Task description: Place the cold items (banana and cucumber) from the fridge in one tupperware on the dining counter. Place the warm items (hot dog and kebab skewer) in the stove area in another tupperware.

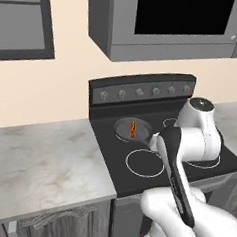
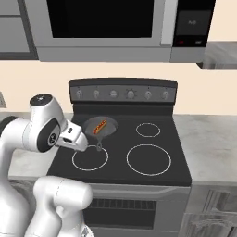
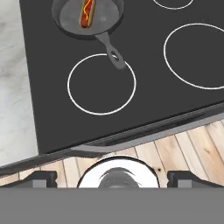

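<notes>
A hot dog (image 1: pixel 133 128) (image 2: pixel 99 126) (image 3: pixel 86 12) with a mustard line lies in a grey frying pan (image 2: pixel 110 131) (image 3: pixel 107 19) on the stove's back left burner. The pan's handle (image 3: pixel 113 53) points toward the front left burner ring. My gripper (image 3: pixel 113 180) hangs open and holds nothing. It is over the stove's front edge, looking down, well short of the pan. The arm's hand (image 2: pixel 72 135) sits at the stove's left side. The banana, cucumber, kebab skewer and tupperware are out of view.
The black stove top (image 1: pixel 108 152) (image 2: pixel 115 162) has several burner rings and a knob panel (image 2: pixel 122 94) at the back. A microwave (image 2: pixel 102 23) hangs above. Marble counters (image 1: pixel 37 160) (image 2: pixel 208 139) flank the stove. Wooden floor (image 3: pixel 188 148) lies below its front edge.
</notes>
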Robot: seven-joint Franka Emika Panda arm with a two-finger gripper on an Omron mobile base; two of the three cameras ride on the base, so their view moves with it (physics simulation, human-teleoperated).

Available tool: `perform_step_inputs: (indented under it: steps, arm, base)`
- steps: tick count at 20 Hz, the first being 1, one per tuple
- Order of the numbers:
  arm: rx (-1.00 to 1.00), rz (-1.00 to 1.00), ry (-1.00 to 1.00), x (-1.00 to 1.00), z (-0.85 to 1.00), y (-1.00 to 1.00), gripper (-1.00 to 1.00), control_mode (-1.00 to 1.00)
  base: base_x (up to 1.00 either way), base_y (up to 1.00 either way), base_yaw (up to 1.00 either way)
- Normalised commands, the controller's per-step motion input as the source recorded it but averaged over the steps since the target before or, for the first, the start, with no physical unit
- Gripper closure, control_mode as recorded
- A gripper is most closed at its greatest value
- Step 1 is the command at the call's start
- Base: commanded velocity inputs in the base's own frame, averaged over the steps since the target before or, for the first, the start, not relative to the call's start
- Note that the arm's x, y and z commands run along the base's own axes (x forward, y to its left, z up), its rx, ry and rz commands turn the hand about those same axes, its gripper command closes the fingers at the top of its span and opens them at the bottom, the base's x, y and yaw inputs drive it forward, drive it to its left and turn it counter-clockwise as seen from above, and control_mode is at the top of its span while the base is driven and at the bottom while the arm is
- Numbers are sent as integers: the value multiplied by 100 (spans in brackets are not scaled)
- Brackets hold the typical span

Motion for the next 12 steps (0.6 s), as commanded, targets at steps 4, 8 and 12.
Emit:
perform_step_inputs:
  steps: [4,8,12]
  arm:
    - [-1,1,2,79,0,4,-100,-100]
    - [0,0,6,100,0,0,-100,-100]
    - [0,0,6,100,4,0,-100,-100]
  base:
    - [0,0,0]
    - [0,0,0]
    - [0,0,0]
